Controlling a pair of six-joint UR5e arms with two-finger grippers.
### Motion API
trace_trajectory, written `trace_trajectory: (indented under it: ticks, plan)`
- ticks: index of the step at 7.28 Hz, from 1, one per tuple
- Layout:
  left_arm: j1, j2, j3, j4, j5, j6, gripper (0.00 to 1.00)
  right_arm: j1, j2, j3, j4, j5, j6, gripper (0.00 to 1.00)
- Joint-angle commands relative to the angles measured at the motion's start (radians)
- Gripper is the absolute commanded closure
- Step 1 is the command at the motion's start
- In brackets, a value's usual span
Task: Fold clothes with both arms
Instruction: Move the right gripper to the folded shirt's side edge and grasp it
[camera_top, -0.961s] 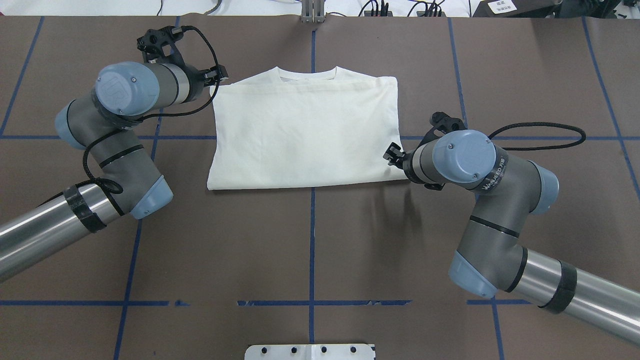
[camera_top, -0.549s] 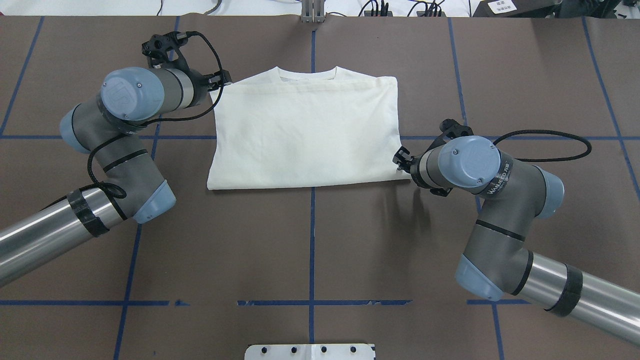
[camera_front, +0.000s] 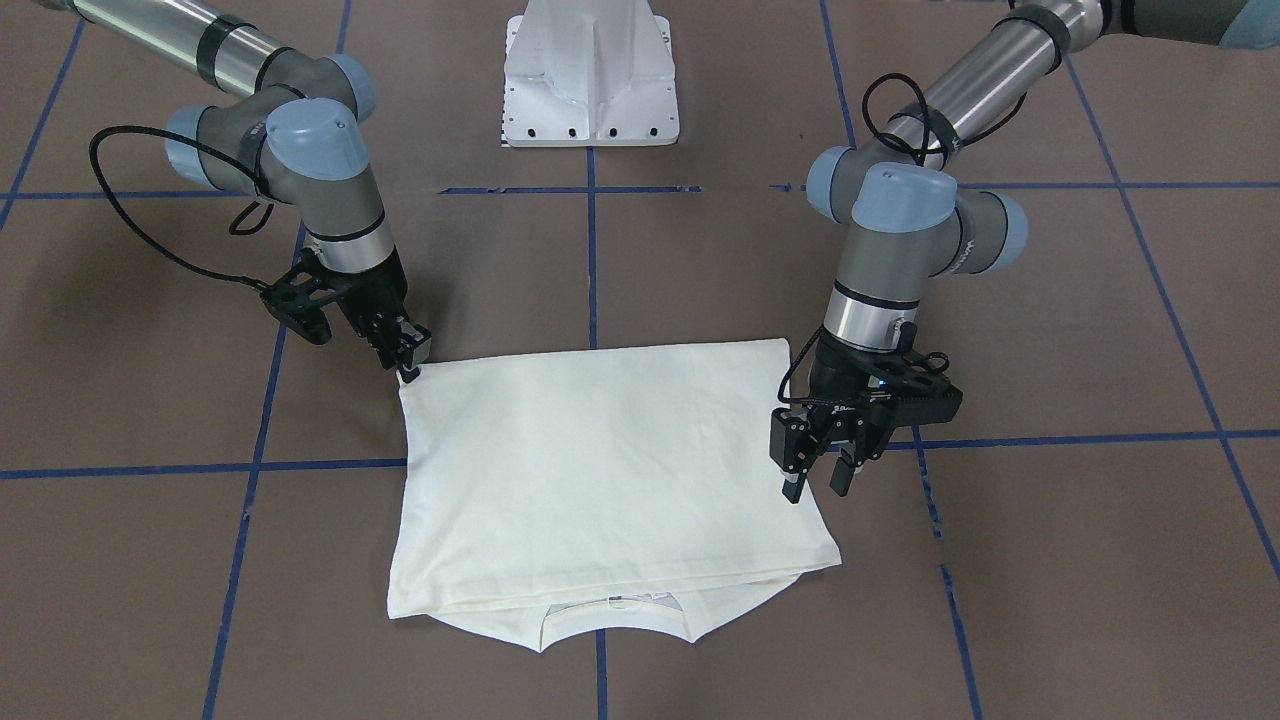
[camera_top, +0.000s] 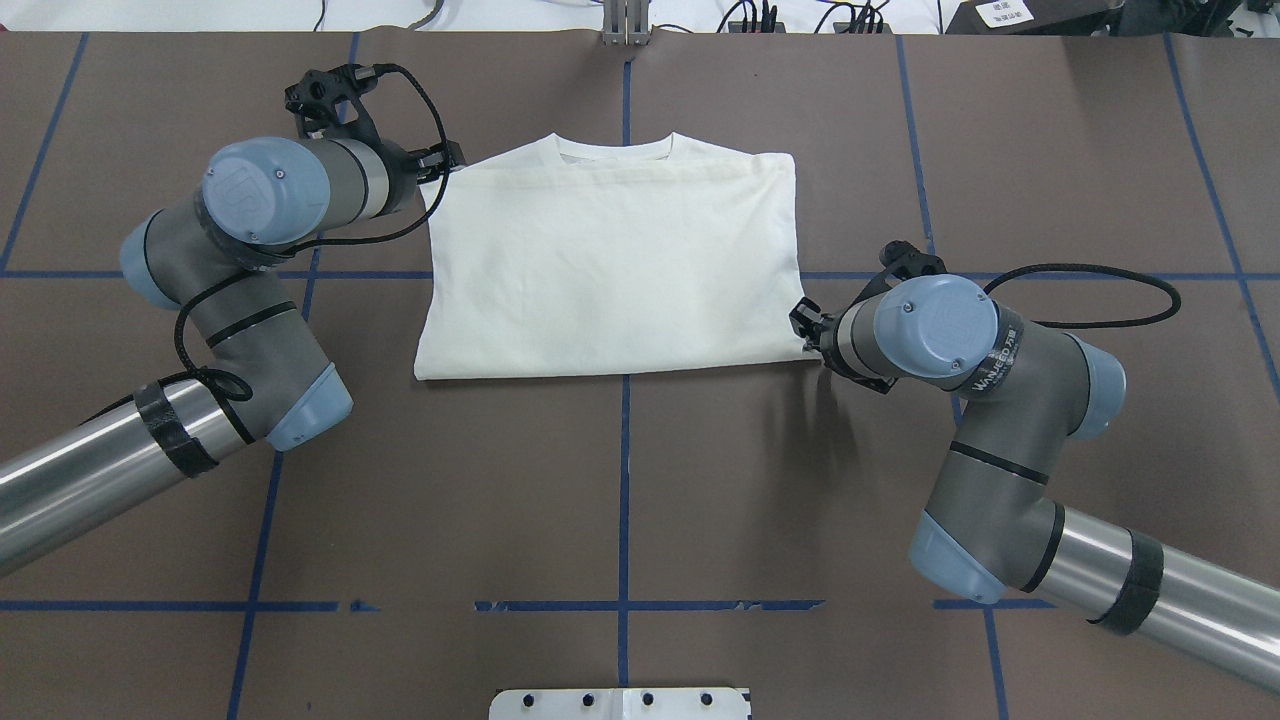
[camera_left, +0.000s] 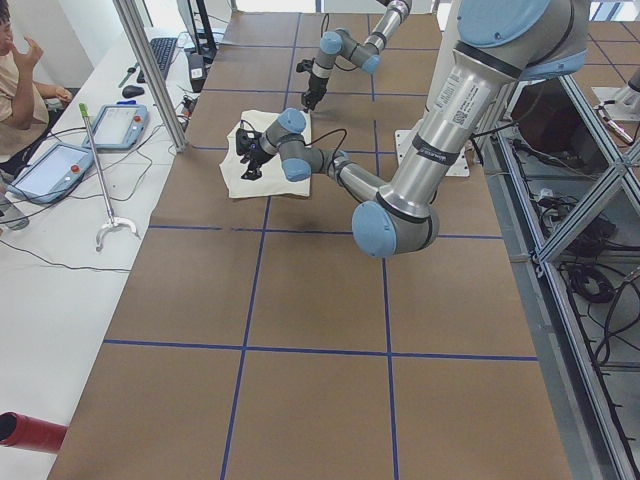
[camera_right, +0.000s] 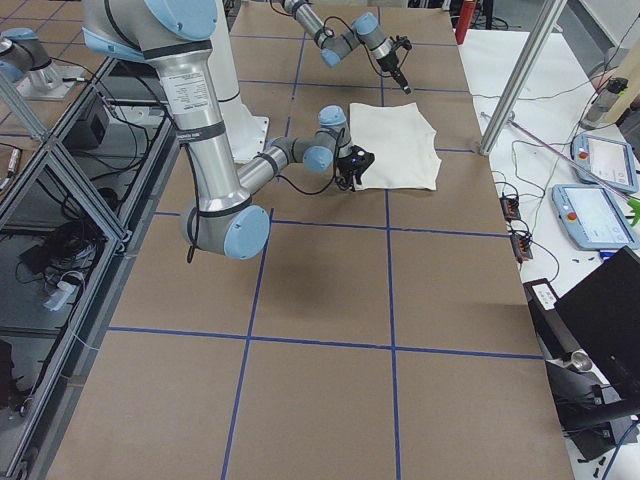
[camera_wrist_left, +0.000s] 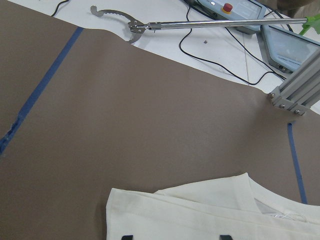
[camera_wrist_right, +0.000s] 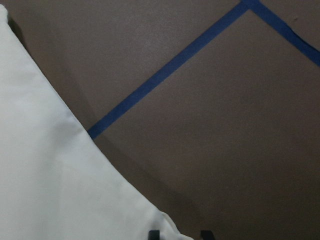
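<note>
The cream T-shirt (camera_top: 610, 270) lies folded into a rectangle on the brown table, its ribbed collar (camera_top: 613, 150) at the far edge. No print shows. My left gripper (camera_top: 440, 160) hovers open above the shirt's far left corner. In the front-facing view (camera_front: 817, 483) its jaws are clearly apart and empty. My right gripper (camera_top: 803, 322) is low at the shirt's near right corner. In the right wrist view (camera_wrist_right: 179, 234) its tips stand a little apart, with the corner of the shirt (camera_wrist_right: 50, 175) just reaching between them.
Blue tape lines (camera_top: 624, 480) cross the table. The white pedestal base (camera_front: 590, 75) stands at the robot's side. Beyond the far edge are an aluminium post (camera_wrist_left: 295, 97), a grabber tool (camera_wrist_left: 150, 24), teach pendants (camera_left: 60, 165) and cables.
My right gripper has slid outward, off the shirt to its near right corner. My left gripper has shifted slightly toward the far corner. The shirt has not moved.
</note>
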Motion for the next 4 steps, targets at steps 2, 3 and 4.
trace_trajectory:
  ticks: [2,3,4]
  plan:
    - [0.000,0.011,-0.011,0.000,0.004,0.003,0.35,0.003,-0.014,0.041,0.001,0.010,0.005,1.00]
    - [0.000,0.017,-0.020,0.002,0.004,0.003,0.35,-0.023,-0.094,0.178,0.000,0.022,0.023,1.00]
    - [0.000,0.018,-0.026,0.000,0.004,0.001,0.35,-0.098,-0.203,0.329,-0.003,0.027,0.040,1.00]
